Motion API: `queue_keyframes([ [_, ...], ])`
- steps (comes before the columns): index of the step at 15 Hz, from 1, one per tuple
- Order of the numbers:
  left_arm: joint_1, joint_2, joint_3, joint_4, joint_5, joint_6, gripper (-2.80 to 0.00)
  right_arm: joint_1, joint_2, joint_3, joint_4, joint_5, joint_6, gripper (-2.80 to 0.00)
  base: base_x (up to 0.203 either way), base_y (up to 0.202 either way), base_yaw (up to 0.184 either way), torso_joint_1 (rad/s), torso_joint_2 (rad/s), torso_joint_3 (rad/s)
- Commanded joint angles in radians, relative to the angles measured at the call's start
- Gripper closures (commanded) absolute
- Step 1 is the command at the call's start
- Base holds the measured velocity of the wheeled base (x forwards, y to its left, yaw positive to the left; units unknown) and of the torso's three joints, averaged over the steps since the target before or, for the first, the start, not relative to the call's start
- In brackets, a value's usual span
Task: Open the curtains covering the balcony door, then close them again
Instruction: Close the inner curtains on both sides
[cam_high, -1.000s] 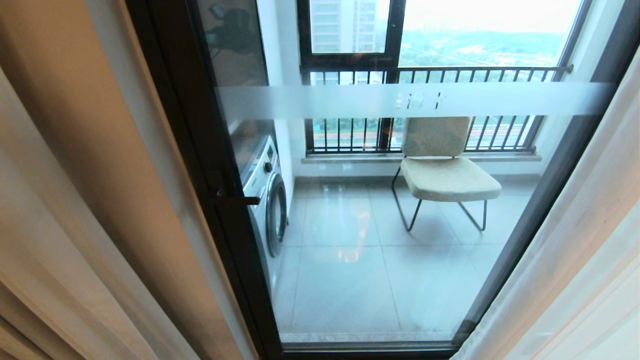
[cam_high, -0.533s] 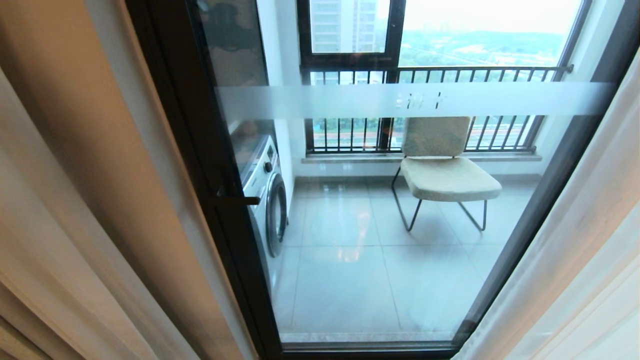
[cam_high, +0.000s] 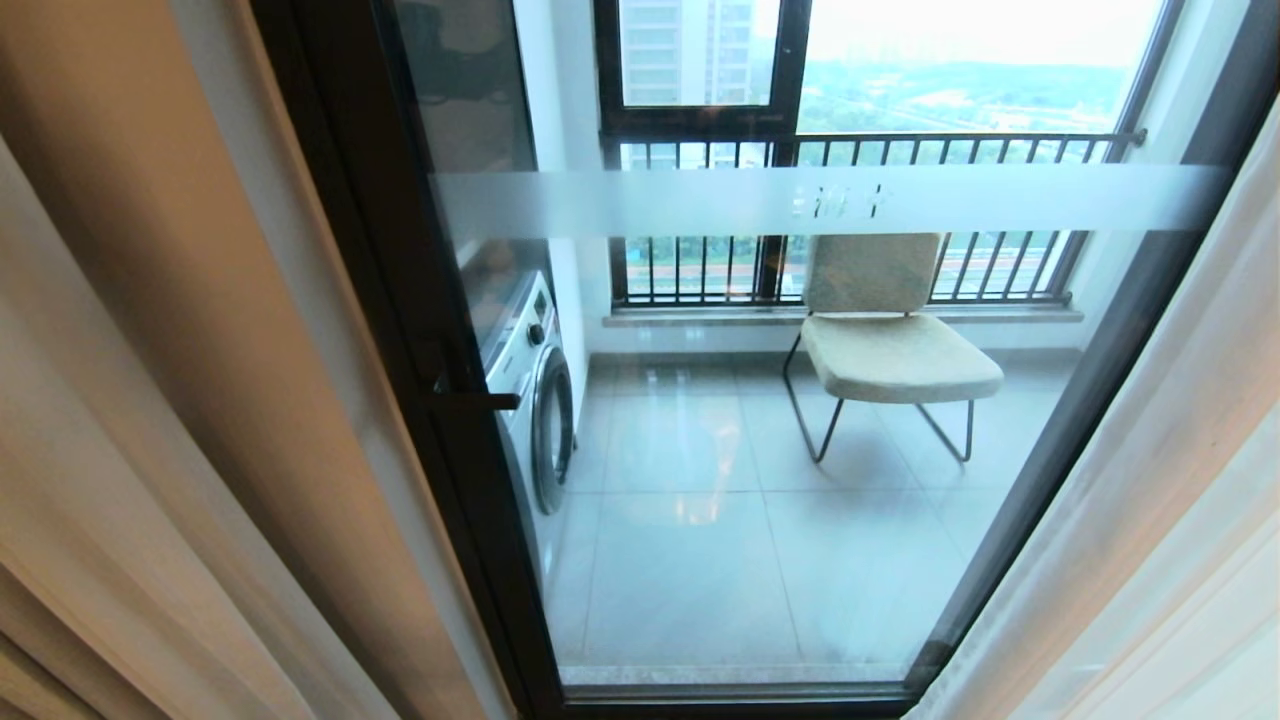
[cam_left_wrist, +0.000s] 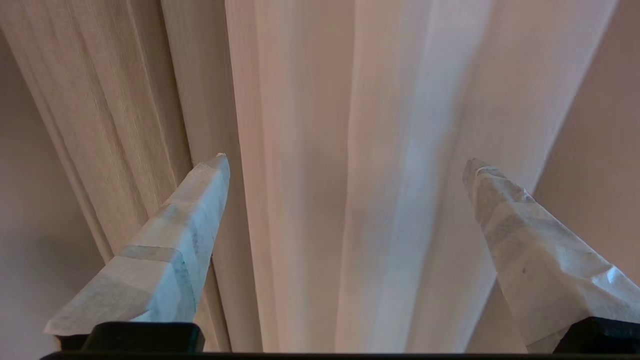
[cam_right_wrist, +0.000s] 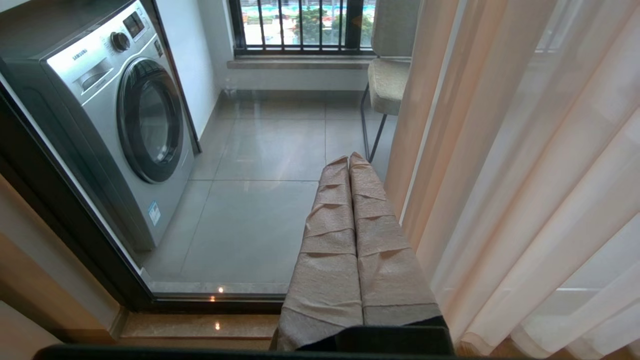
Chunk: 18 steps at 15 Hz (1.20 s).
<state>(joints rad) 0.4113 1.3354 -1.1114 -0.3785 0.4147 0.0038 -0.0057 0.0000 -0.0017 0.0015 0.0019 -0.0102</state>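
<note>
From the head, the curtains (cam_high: 150, 400) hang gathered at both sides, a thick beige drape on the left and a white sheer on the right, leaving the balcony door (cam_high: 760, 420) uncovered between them. Through its glass show a washing machine (cam_high: 530, 390), a cushioned chair (cam_high: 890, 350) and a black railing (cam_high: 850, 150). Neither arm appears here.

At the left wrist, the left tool (cam_left_wrist: 345, 162) stands spread wide, its wrapped fingers (cam_left_wrist: 170, 250) on either side of pale curtain folds, gripping nothing.

At the right wrist, the right tool (cam_right_wrist: 349, 159) is pressed together and empty, just beside the sheer, pointing toward the glass and tiled floor (cam_right_wrist: 260, 210).
</note>
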Motion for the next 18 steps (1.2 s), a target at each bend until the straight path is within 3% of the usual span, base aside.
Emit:
queue_keyframes([
  [1,0.007,0.071,-0.045,-0.003,-0.003,-0.001,-2.80,0.000,0.002,0.000,0.000,0.000,-0.001,0.00,0.000,0.000,0.000,0.000,0.00,0.000],
  [18,0.039,0.274,-0.237,-0.054,-0.042,-0.013,-2.80,0.000,0.002,0.000,0.000,0.001,-0.001,0.00,0.000,0.000,0.000,0.000,0.00,0.000],
])
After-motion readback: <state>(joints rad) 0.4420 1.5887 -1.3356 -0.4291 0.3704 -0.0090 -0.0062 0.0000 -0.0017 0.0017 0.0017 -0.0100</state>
